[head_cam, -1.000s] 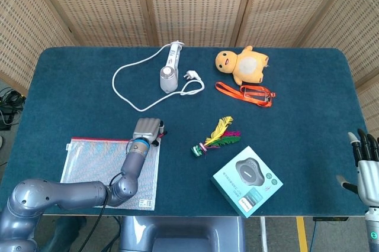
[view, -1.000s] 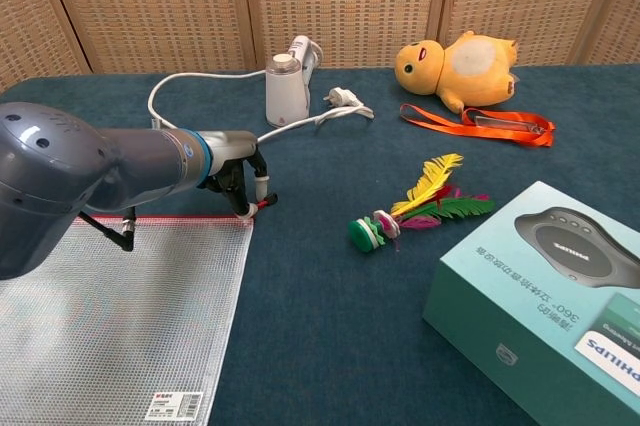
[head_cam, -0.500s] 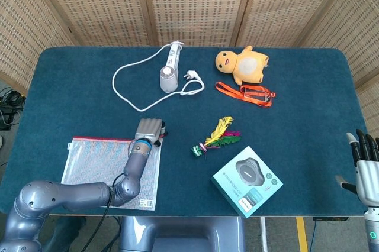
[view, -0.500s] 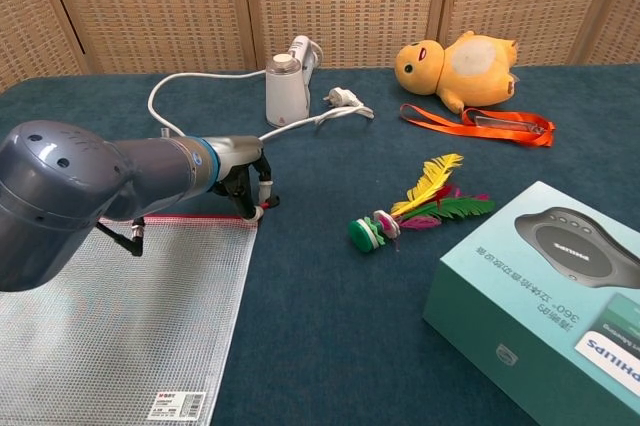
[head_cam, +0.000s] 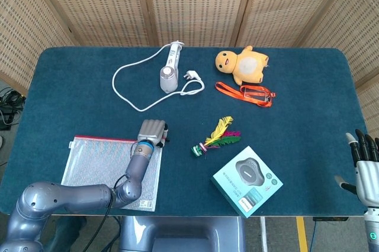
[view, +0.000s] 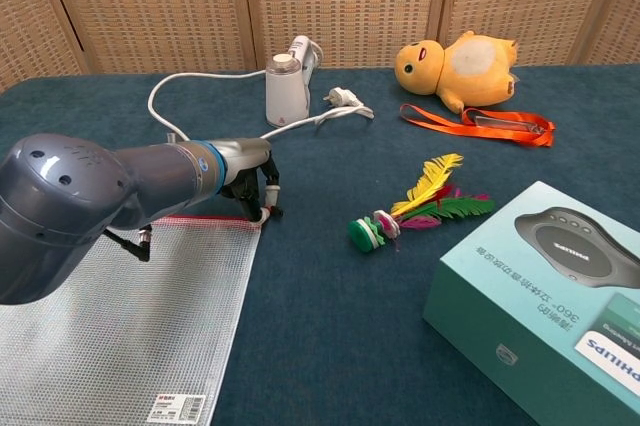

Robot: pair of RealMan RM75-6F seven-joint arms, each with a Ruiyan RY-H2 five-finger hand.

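A clear mesh zip pouch (head_cam: pixel 100 172) with a red zipper lies flat at the table's front left, also in the chest view (view: pixel 120 316). My left hand (head_cam: pixel 151 131) is at its top right corner, fingers curled down. In the chest view the left hand (view: pixel 250 181) pinches the zipper pull at the end of the red strip. My right hand (head_cam: pixel 366 166) hangs off the table's right edge, fingers apart, holding nothing; the chest view does not show it.
A feather shuttlecock (head_cam: pixel 215 138) lies right of the pouch, with a teal box (head_cam: pixel 247 180) in front of it. Further back are a white corded device (head_cam: pixel 169 74), a yellow plush (head_cam: pixel 244 64) and an orange lanyard (head_cam: pixel 246 93).
My left hand has slid slightly to the right, pulling the pouch's corner with it. The right hand has barely moved.
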